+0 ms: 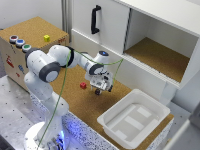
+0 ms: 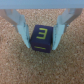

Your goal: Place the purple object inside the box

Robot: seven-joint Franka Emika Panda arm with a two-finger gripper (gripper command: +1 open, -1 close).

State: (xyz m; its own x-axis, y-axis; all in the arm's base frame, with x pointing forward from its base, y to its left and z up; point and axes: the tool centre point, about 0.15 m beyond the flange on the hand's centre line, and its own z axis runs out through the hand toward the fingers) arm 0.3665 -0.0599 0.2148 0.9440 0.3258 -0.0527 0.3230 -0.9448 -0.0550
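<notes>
Exterior view, and we sweep from its left: there's the cork-topped brown box (image 1: pixel 31 36) with its coloured buttons (image 1: pixel 19 43) along the near edge and a small yellow cube (image 1: pixel 46 38) sitting on top. Next we meet the white Panda arm (image 1: pixel 47 70), base at the exterior view's lower left, a green cable (image 1: pixel 64 82) draped along it, reaching out over the cork mat (image 1: pixel 80 102). A little red cube (image 1: pixel 83 85) lies on the mat just beside the gripper (image 1: pixel 98 91), which is down low over the cork. Further right we come to the box (image 1: pixel 134 118), the white shallow tub, sitting on the mat at the exterior view's lower right, nothing visible inside it. Above and behind it stands the white cabinet (image 1: pixel 145 35) with a black handle (image 1: pixel 94 19) and an open cork-lined compartment.

Over to the wrist view, and here we get the close look: the purple cube (image 2: pixel 40 39), a yellow mark on its upper face, shows against the cork right between the two fingers (image 2: pixel 19 26). The fingers flank it on either side, close to its faces; whether they actually pinch it we cannot tell. So the purple cube is at the gripper, between its fingers, well apart from the box.
</notes>
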